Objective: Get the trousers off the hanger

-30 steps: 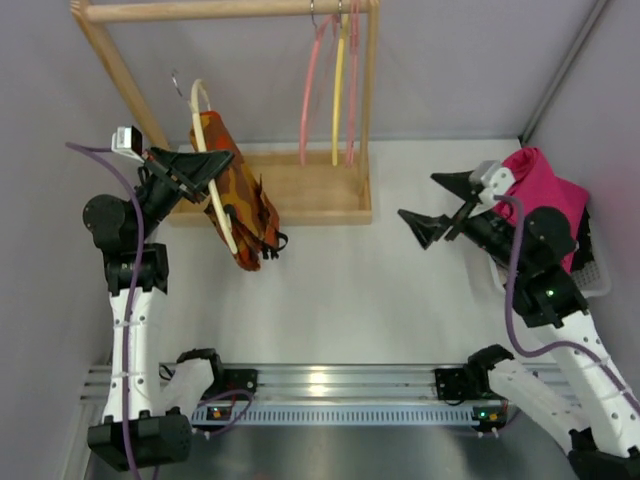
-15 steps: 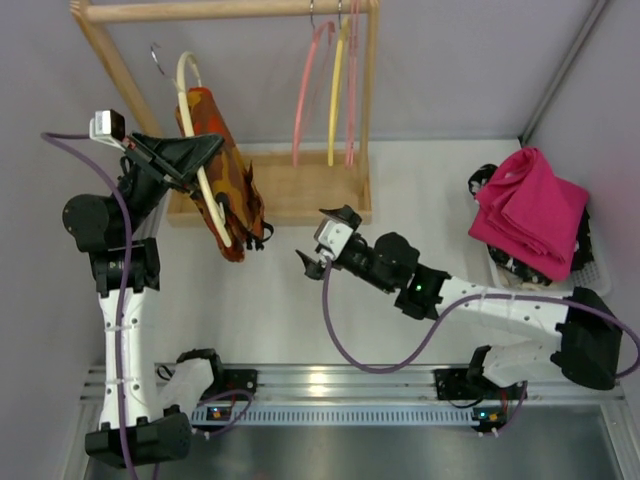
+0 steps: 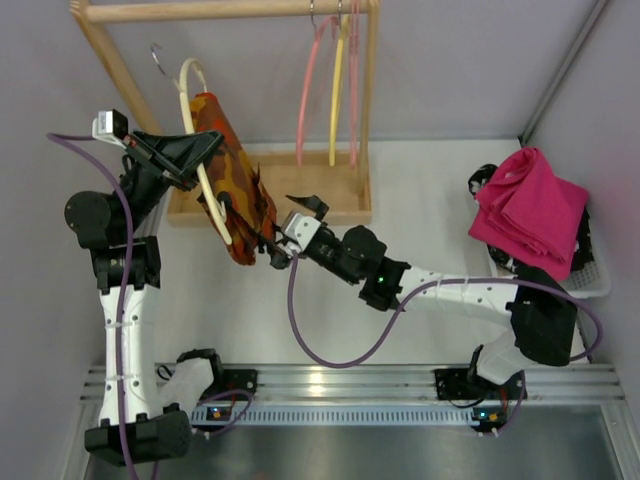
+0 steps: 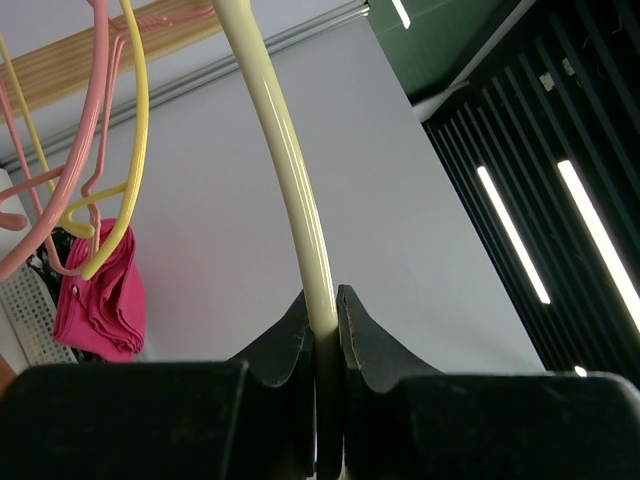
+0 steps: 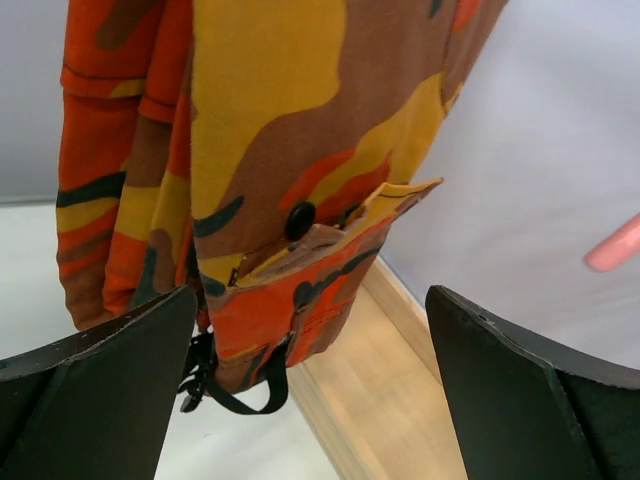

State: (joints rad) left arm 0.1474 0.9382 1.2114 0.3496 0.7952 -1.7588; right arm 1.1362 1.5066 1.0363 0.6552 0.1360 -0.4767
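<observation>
The orange camouflage trousers point(image 3: 238, 185) hang over the cream hanger point(image 3: 187, 92), held in the air in front of the wooden rack. My left gripper point(image 3: 205, 152) is shut on the hanger's arm; the left wrist view shows the cream rod point(image 4: 290, 170) pinched between the pads of that gripper point(image 4: 322, 312). My right gripper point(image 3: 281, 229) is open beside the trousers' lower end. In the right wrist view the trousers point(image 5: 280, 130) hang just ahead of this gripper point(image 5: 310, 300), their lower corner near the left finger point(image 5: 100, 390), apart from both.
A wooden rack point(image 3: 230, 10) with a plank base point(image 3: 320, 195) stands at the back, holding pink and yellow hangers point(image 3: 335, 90). A folded magenta cloth point(image 3: 530, 210) lies on a white basket point(image 3: 597, 282) at the right. A black strap point(image 5: 225, 385) dangles under the trousers.
My right arm has swung from the basket on the right across the table to the trousers' lower end, still open. My left arm shifted the hanger slightly up and left.
</observation>
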